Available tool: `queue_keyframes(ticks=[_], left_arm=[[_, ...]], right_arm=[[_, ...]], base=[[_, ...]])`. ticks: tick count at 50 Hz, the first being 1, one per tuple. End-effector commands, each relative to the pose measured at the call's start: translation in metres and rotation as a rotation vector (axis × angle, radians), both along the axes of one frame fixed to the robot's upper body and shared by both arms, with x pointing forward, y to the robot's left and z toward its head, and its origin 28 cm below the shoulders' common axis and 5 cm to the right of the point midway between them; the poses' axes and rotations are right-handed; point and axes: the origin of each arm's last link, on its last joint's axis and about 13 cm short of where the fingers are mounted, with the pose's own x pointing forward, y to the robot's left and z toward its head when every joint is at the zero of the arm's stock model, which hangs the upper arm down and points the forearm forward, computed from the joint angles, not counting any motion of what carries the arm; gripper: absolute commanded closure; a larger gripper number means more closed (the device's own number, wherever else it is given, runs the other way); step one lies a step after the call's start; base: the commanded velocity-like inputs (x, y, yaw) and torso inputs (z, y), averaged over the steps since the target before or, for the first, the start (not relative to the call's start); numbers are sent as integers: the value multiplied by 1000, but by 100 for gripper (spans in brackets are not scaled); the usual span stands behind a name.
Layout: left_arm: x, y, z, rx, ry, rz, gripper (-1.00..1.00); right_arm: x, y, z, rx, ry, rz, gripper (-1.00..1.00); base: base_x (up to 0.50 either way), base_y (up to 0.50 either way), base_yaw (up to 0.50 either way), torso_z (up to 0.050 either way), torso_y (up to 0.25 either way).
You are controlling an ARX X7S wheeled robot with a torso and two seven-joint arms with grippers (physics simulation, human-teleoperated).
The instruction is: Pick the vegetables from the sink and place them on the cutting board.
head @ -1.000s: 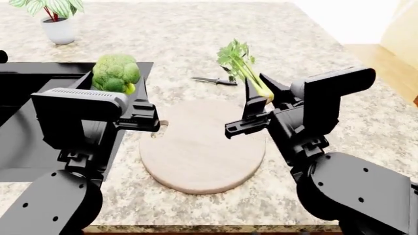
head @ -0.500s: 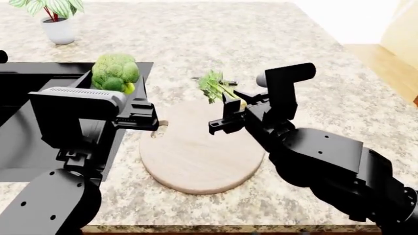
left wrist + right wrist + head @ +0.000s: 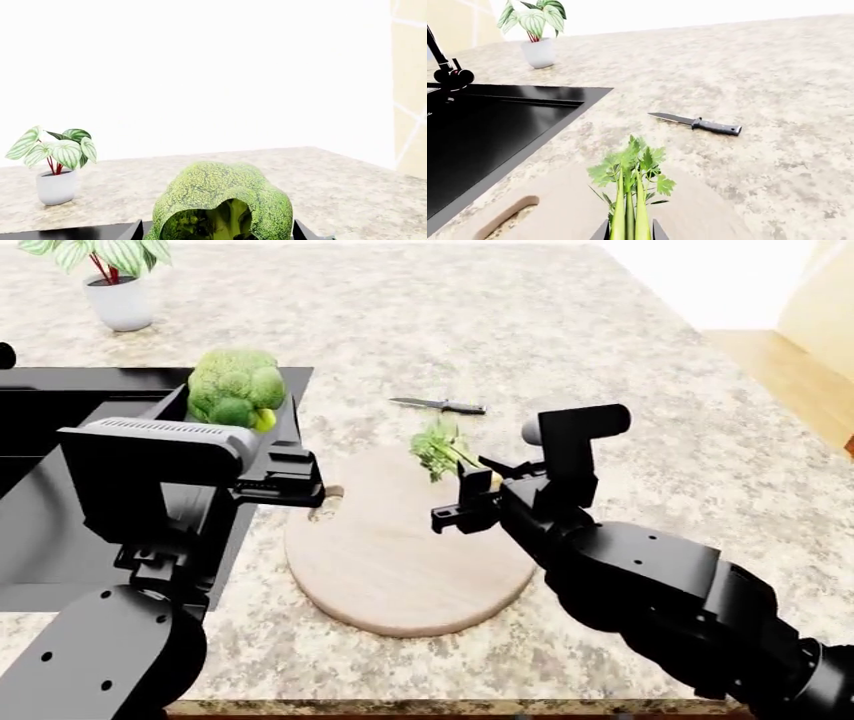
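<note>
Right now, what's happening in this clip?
A two-armed robot is moving vegetables to the cutting board. The right gripper holds the celery over the board's far edge. The left gripper holds the broccoli raised beside the sink. Neither vegetable lies on the board yet.

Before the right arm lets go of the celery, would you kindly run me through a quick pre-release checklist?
1. Celery gripped by right end effector: ok.
2. Celery over the cutting board: ok, its leafy tip hangs above the board's far edge.
3. Celery touching the board: cannot tell.
4. Knife apart from the celery: ok, it lies on the counter beyond the board.
5. Broccoli secure in left end effector: ok, held up beside the sink.
6. Board surface free for the stalk: ok.
</note>
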Motion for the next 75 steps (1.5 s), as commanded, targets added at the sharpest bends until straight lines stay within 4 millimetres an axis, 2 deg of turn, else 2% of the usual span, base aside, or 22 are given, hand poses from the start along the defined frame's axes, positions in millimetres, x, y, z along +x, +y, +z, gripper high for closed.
queue_keyframes(ticks=[1,10,11,34,41,48,53,61,75], left_arm=[[0,-1,2,-18,-7,0,100],[-1,0,2,-22,-10,0,100],[-1,0,2,-22,-10,0,100],[4,-7,-3,-5,38,-41,100],[25,-27,-3,21,211,-224,100],[41,-37,-6,22,310,-261,100],[47,-40,-10,2,350,-280,100],[55,-37,-23,-8,416,-253,100],[55,-33,-52,38,518,-238,100]], right_arm=[[2,-1,-8,7,8,-5,100],[1,-1,-15,15,28,-5,100],[0,-1,-15,14,27,-5,-100],[-12,-6,9,18,-74,-24,-100],[-34,-19,25,63,-217,-67,-100],[-52,-36,29,106,-287,-147,-100],[-65,-40,36,108,-335,-170,-100],[-65,-42,36,119,-338,-177,-100],[-63,-41,35,132,-328,-174,-100]], base=[[0,0,0,0,0],[0,0,0,1,1],[0,0,0,0,0],[0,0,0,0,0],[0,0,0,0,1],[0,0,0,0,0],[0,0,0,0,0],[0,0,0,0,0],[0,0,0,0,1]])
